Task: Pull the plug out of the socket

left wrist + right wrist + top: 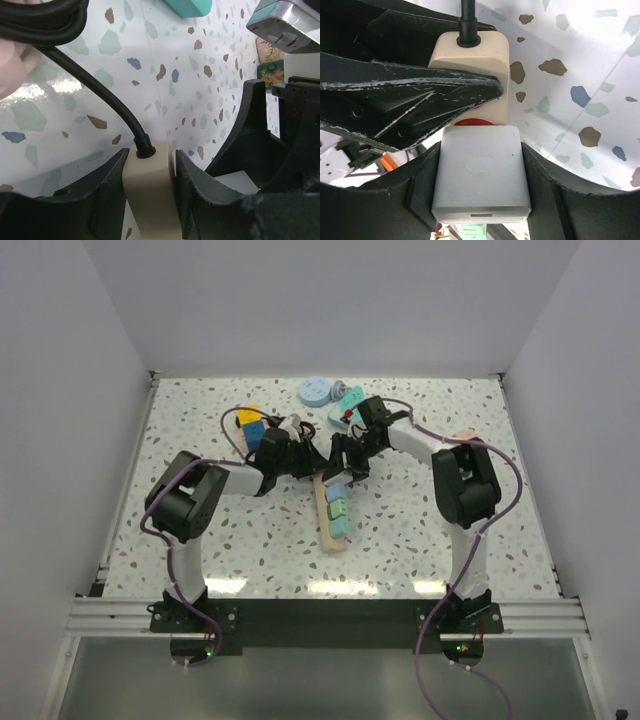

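Observation:
The socket (333, 527) is a cream-beige strip lying lengthwise at the table's middle. My left gripper (148, 160) is shut on its far end (147, 187), one black finger against each side, just below where the black cord (95, 90) enters. The plug (480, 175), a white square block, sits on a red outlet (472, 121) of the socket (470, 52). My right gripper (479, 156) is shut on the plug, its fingers flat against both sides. In the top view both grippers (335, 465) meet over the strip's far end and hide the plug.
A light blue, a green and a teal plug (336, 503) sit further down the strip. A pale blue disc (315, 390) and a teal block (350, 395) lie at the back. Blue and yellow blocks (250, 425) are behind the left arm. White walls enclose three sides.

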### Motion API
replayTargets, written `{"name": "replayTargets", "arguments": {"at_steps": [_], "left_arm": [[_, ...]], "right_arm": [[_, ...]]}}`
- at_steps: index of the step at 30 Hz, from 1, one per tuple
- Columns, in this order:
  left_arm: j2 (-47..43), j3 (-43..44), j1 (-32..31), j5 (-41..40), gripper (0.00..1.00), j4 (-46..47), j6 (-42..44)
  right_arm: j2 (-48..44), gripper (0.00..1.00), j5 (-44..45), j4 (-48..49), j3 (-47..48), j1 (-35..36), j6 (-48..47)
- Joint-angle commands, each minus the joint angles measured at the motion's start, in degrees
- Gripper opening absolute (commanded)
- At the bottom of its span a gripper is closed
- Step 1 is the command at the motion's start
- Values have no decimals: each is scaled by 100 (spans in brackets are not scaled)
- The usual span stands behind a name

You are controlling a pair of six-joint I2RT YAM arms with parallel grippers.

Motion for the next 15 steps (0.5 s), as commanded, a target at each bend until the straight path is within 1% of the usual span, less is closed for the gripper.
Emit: {"name": "replayTargets", "arguments": {"at_steps": [1,4,8,12,13,15], "left_arm": [[76,-422,209,-433,0,-972,728],[164,-352,218,-407,0,-1033,746],[243,-273,218,-381,0,-1104,790],[383,-220,218,-328,0,-1095,738],[401,-203,218,-328,0,-1095,720],[436,-159,218,-328,0,-1095,685]], "right_arm": [[-781,0,90,256,145,-1048,195],[-773,0,-7,292,144,-1164,238],[-694,0,-8,309,102,-1103,369],[-781,0,291,423,-40,-612,405],[-825,0,431,449,-66,-358,440],[-878,0,949,406,-110,-84,493]]}}
